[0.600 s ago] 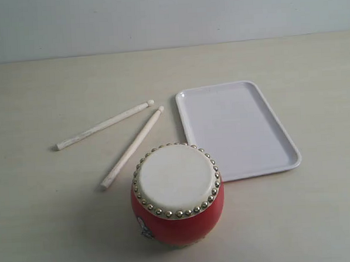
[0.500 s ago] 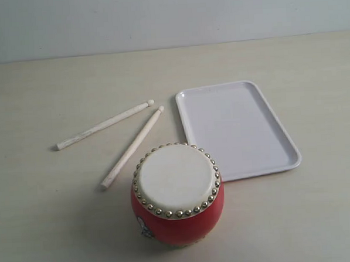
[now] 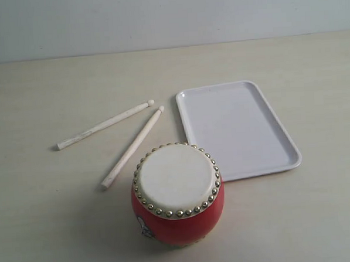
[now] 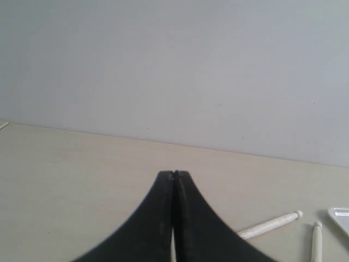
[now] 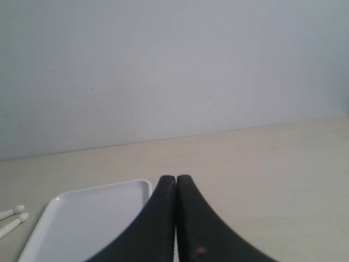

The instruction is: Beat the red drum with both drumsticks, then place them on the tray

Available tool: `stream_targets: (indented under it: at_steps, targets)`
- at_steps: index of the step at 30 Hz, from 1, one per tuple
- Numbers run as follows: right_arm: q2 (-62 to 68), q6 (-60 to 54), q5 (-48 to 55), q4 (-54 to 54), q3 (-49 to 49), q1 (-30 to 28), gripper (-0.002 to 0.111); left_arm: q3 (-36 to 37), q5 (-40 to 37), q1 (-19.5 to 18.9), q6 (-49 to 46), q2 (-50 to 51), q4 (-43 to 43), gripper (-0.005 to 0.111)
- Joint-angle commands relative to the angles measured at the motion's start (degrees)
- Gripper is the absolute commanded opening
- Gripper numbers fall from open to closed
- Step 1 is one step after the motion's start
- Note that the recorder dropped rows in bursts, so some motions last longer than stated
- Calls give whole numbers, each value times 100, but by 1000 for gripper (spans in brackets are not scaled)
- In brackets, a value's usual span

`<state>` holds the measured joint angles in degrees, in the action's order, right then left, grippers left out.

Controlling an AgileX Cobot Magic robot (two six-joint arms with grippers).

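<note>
The red drum (image 3: 177,195) stands upright near the front of the table, its cream skin ringed by brass studs. Two pale wooden drumsticks lie on the table to its left: one (image 3: 104,125) farther back, the other (image 3: 132,147) reaching down beside the drum. The white tray (image 3: 236,128) lies flat and bare just right of the drum. Neither arm shows in the exterior view. My left gripper (image 4: 174,173) is shut with nothing in it, with both stick tips (image 4: 271,224) ahead of it. My right gripper (image 5: 176,177) is shut on nothing beside the tray (image 5: 87,218).
The pale wooden tabletop (image 3: 50,219) runs back to a plain grey wall (image 3: 169,17). Nothing else stands on it.
</note>
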<state>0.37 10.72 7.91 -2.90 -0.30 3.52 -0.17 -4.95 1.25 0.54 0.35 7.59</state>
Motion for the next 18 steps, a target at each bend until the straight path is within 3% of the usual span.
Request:
stream_targets:
  at_steps: [1,18]
  targets:
    - [-37,-5,-33,-2,30,-22,0,17,53,18,-14,-35,21,0]
    - [-37,-5,-33,-2,30,-22,0,17,93,18,-54,-35,21,0]
